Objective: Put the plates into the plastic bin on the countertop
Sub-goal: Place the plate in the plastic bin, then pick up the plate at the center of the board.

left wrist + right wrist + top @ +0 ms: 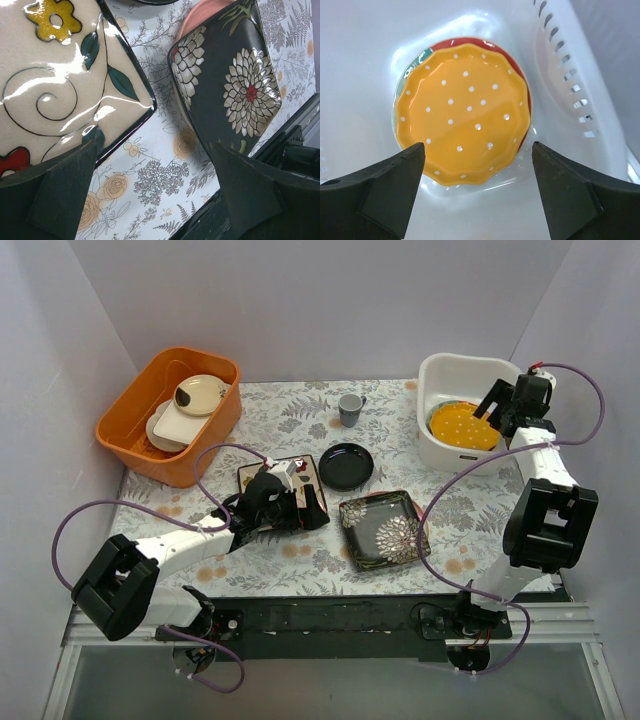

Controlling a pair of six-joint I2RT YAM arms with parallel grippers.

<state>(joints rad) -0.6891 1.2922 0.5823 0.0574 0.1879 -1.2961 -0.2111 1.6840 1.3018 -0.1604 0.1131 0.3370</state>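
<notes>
Arm bases sit at the near edge of the bench (300,420), a pale cloth with fern and flower print.

- Orange tub (125,425), far left corner: holds cream dishes (200,393).
- Plastic bin (470,362), white, far right corner: yellow scalloped plate (462,112) with white dots lies flat inside, on top of the round red-teal plate (470,42), of which only the rim shows.
- Right end effector (477,150): hovers in the bin above the yellow plate, jaws spread wide, released, nothing between them.
- Cream square plate (60,90), flower pattern: flat on the bench, left of centre.
- Left end effector (157,145): low over that plate's near corner, jaws fully apart, gripping nothing. One finger overlaps the plate's edge; contact cannot be judged from this angle.
- Black square plate (385,530), white flowers: near centre, right of the cream one. A pink edge (200,17) shows beneath it, possibly a pink plate.
- Small black plate (346,466): round, mid-bench, just behind both square plates.
- Grey-blue cup (350,410): upright, behind the small black plate.
</notes>
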